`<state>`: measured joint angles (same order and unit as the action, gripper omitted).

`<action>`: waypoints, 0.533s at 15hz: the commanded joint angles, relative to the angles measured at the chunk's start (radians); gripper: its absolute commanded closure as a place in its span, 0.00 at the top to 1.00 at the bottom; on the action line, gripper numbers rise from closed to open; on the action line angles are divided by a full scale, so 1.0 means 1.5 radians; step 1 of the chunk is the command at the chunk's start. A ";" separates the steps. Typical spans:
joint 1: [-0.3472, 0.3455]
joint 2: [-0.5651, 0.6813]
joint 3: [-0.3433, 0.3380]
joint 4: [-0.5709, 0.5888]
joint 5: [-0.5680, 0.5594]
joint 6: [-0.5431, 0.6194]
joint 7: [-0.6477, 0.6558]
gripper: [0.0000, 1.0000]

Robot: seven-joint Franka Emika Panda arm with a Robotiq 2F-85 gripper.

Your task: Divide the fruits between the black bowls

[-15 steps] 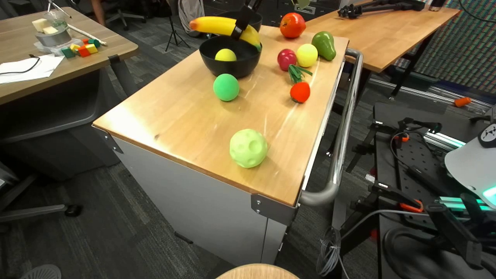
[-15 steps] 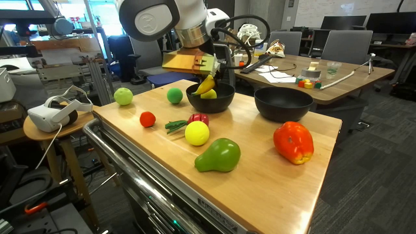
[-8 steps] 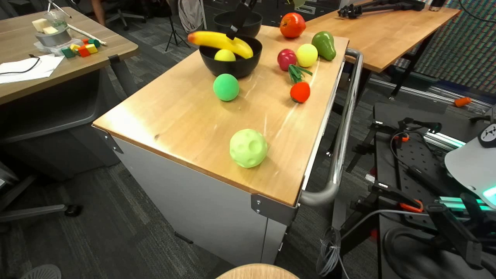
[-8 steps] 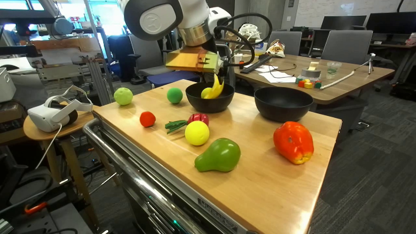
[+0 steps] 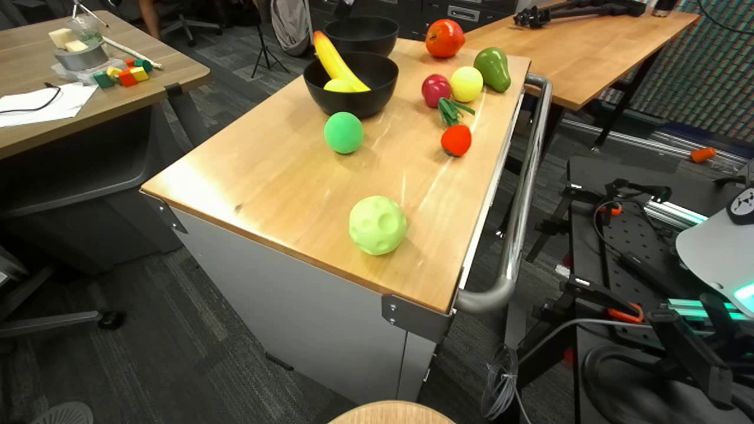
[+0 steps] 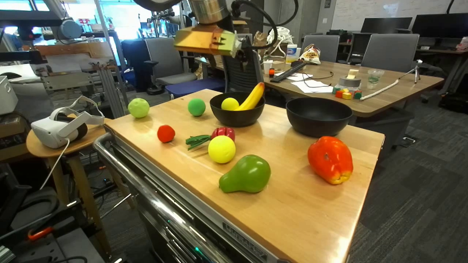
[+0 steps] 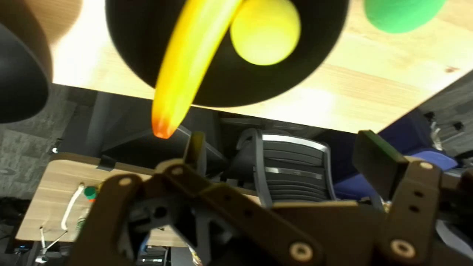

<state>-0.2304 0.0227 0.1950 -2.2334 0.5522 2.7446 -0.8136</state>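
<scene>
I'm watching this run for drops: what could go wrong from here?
The banana sticks up past the rim of its black bowl, so a bump might tip it out. The dimpled light-green ball sits near the edge of the tabletop and could roll off if nudged.

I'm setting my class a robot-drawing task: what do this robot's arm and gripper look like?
In an exterior view, the arm shows a shiny metal band, looping black cables and a boxy yellow-and-orange block. In the wrist view, the gripper has two brownish fingers with round, pale bolt heads and dark, blocky pads. I can make out no lettering.
</scene>
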 commanded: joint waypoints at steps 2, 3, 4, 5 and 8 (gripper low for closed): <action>0.078 -0.092 -0.050 -0.018 0.008 -0.146 0.049 1.00; 0.097 -0.095 -0.057 -0.019 -0.007 -0.166 0.068 1.00; 0.114 -0.098 -0.064 -0.020 -0.018 -0.191 0.085 1.00; 0.130 -0.100 -0.071 -0.020 -0.017 -0.218 0.092 1.00; 0.151 -0.084 -0.086 -0.016 -0.011 -0.200 0.083 1.00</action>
<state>-0.0522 -0.1031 0.1123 -2.2589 0.5446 2.4443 -0.6968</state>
